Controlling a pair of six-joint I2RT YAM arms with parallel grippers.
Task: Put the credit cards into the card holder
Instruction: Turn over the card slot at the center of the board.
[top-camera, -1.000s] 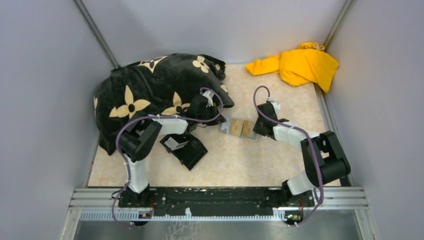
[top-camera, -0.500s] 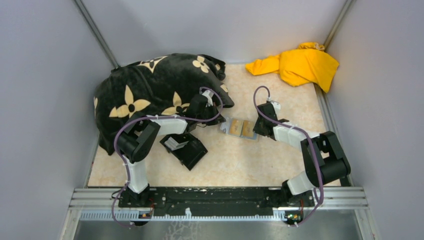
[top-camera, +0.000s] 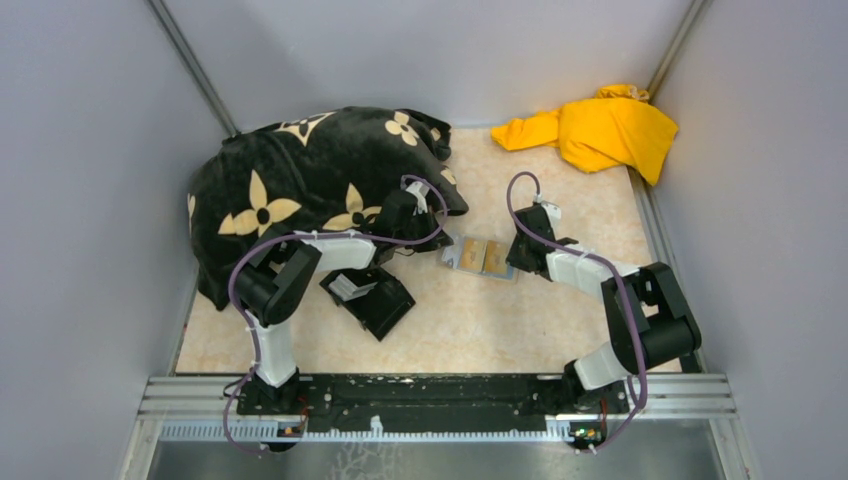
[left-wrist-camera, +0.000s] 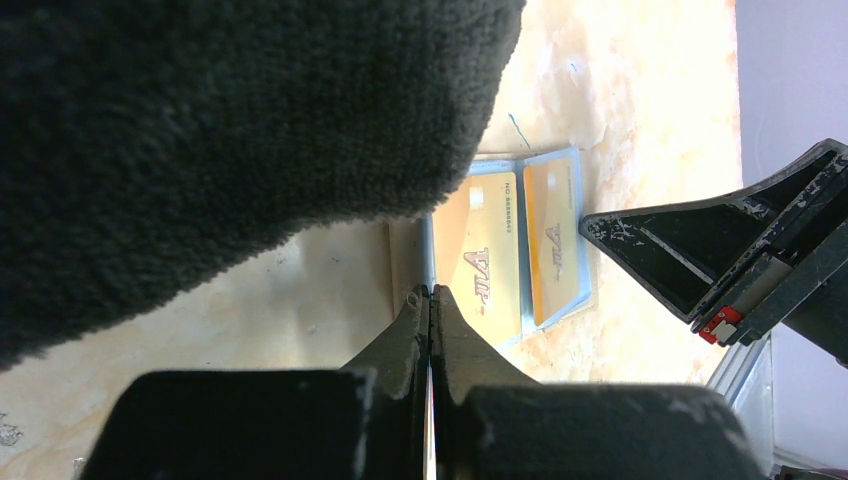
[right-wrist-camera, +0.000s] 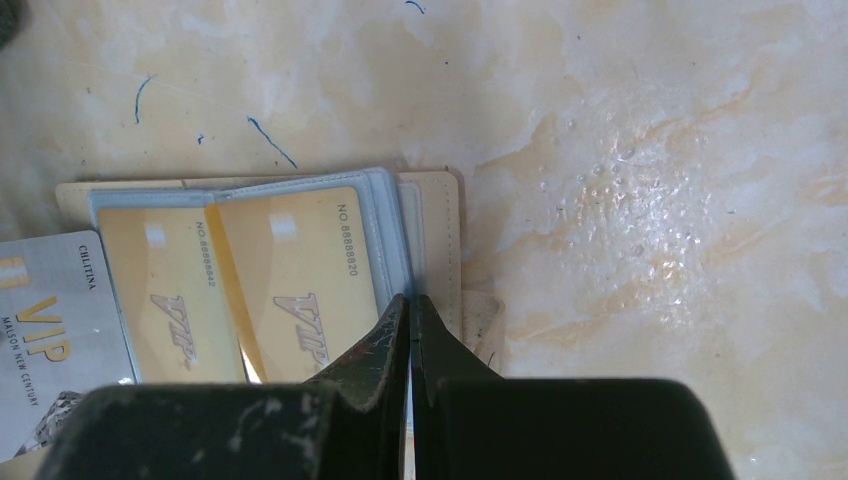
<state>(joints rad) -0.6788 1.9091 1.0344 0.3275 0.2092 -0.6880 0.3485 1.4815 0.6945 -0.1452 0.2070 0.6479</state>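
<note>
The tan card holder (top-camera: 497, 270) lies open on the table between my grippers, with two gold-orange cards (right-wrist-camera: 165, 295) (right-wrist-camera: 300, 270) inside its clear sleeves. My left gripper (left-wrist-camera: 430, 292) is shut on a thin pale grey-blue card (left-wrist-camera: 428, 250), seen edge-on there and as a silver VIP card in the right wrist view (right-wrist-camera: 45, 330), at the holder's left side. My right gripper (right-wrist-camera: 410, 300) is shut, its tips at the holder's right edge (right-wrist-camera: 440, 250) beside the clasp tab (right-wrist-camera: 485, 320). I cannot tell whether it pinches anything.
A black blanket with gold flowers (top-camera: 300, 190) lies bunched at the back left, overhanging my left gripper (top-camera: 436, 243). A black box (top-camera: 368, 295) sits near the left arm. A yellow cloth (top-camera: 600, 130) lies at the back right. Grey walls enclose the table.
</note>
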